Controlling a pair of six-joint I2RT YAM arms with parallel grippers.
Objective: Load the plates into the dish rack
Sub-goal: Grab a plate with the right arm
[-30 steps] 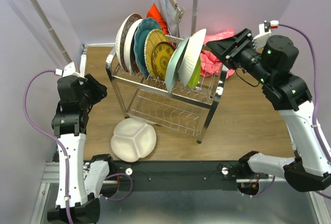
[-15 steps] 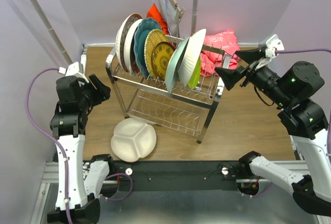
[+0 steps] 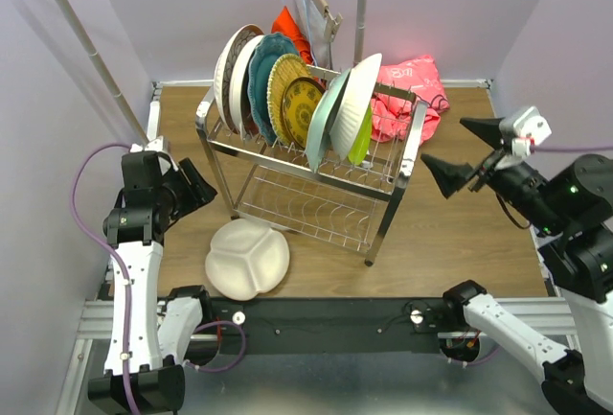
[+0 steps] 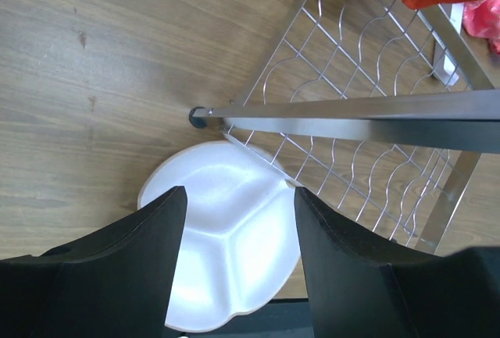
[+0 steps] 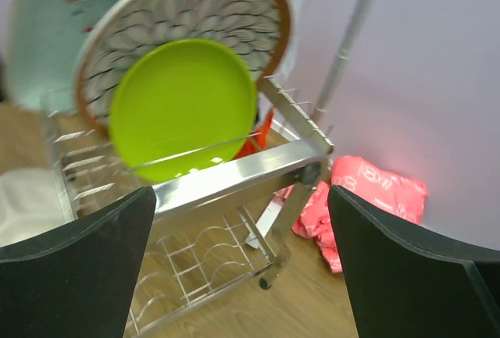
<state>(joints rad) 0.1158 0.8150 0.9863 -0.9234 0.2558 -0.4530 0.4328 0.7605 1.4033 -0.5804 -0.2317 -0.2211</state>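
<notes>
The dish rack (image 3: 388, 214) stands mid-table with several plates (image 3: 278, 89) upright on its top tier. One white divided plate (image 3: 247, 259) lies flat on the table by the rack's near left leg. My left gripper (image 3: 196, 188) hovers open left of the rack. In the left wrist view it (image 4: 238, 197) looks down on that plate (image 4: 226, 252), with nothing between its fingers. My right gripper (image 3: 445, 142) is open and empty to the right of the rack. In its wrist view it (image 5: 241, 193) faces the rack rail (image 5: 234, 174), a lime green plate (image 5: 183, 108) and a floral plate (image 5: 203, 18).
A white-poled clothes rail (image 3: 86, 41) stands behind the rack. A pink cloth (image 3: 407, 89) lies at the back right and an orange-red cloth (image 3: 292, 27) behind the plates. Purple walls close in on the left, back and right. A black bar (image 3: 335, 314) runs along the near edge.
My right gripper has opened wide and drawn back from the rack's right end, towards the right. My left gripper has dropped lower and nearer, towards the white divided plate.
</notes>
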